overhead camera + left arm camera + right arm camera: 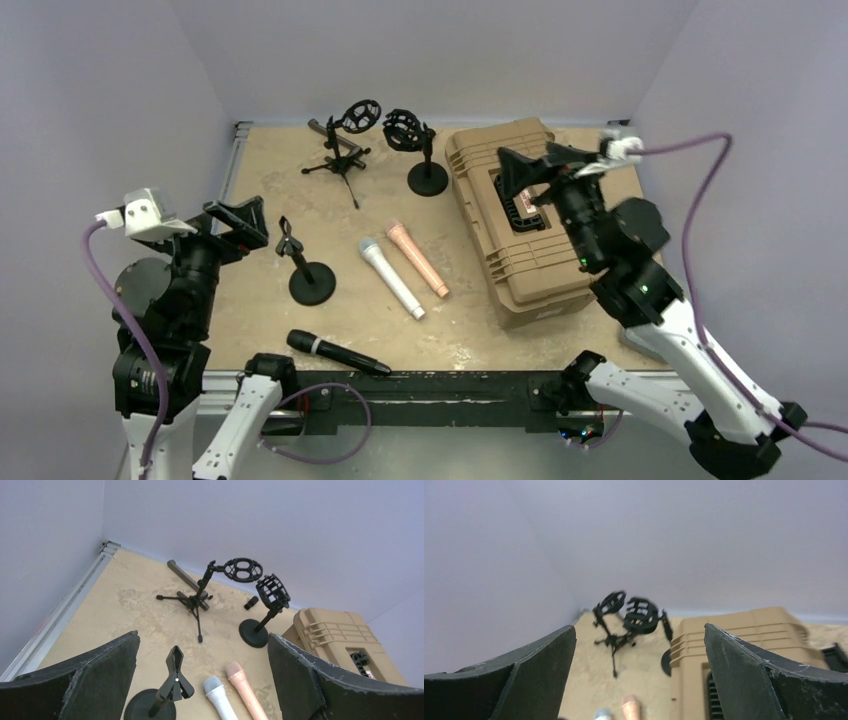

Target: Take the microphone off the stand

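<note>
We see the left gripper [202,637] and the right gripper [639,626] with jaws spread wide, gripping nothing, the left near the clip stand [305,270], the right over the tan case [520,225], while the white microphone [392,279], pink microphone [418,259] and black microphone [325,350] lie flat on the table [260,170].

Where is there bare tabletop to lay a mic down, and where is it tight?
Bare: the rear-left corner between the side rail and the tripod stand; the front strip between the black microphone and the tan case. Crowded: the clip stand, white microphone and pink microphone fill the middle.
</note>
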Tool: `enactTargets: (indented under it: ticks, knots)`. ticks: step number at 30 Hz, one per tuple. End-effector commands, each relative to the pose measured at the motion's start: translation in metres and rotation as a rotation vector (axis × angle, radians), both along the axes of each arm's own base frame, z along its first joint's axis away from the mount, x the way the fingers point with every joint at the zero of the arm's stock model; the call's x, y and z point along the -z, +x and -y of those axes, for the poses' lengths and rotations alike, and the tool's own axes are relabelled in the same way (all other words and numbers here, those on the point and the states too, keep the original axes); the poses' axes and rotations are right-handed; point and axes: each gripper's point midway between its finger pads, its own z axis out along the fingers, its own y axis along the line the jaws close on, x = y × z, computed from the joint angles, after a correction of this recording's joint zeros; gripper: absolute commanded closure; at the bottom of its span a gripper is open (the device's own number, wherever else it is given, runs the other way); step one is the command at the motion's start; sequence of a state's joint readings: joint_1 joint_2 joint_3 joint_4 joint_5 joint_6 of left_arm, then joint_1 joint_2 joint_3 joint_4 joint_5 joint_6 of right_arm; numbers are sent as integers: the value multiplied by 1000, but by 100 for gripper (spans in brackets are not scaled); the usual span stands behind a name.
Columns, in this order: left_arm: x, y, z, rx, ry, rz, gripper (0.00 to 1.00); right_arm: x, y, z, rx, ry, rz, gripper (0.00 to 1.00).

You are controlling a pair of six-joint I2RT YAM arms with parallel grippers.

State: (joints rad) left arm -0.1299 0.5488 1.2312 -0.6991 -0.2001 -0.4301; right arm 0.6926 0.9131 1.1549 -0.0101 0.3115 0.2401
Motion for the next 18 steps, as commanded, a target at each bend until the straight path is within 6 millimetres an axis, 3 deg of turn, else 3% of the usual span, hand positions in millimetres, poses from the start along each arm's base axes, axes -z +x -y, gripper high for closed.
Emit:
enactTargets:
  ticks: [1,4,8,14,17,18]
  knots:
    - [-34,-11,-11,-47,10,150,4,-14,-10,63,251,64,71,1]
    - [-38,-16,-15,-64,17,170,4,-18,-18,86,331,94,74,1]
    - [-42,-24,-20,-90,27,205,4,-21,-22,98,374,113,68,1]
    - [-47,-20,-21,-95,39,237,3,-25,-27,101,370,125,61,1]
    - [-48,-16,-19,-84,43,238,4,-27,-28,92,321,71,84,1]
    - [-47,-14,-18,-82,42,242,4,-21,-26,92,332,61,50,1]
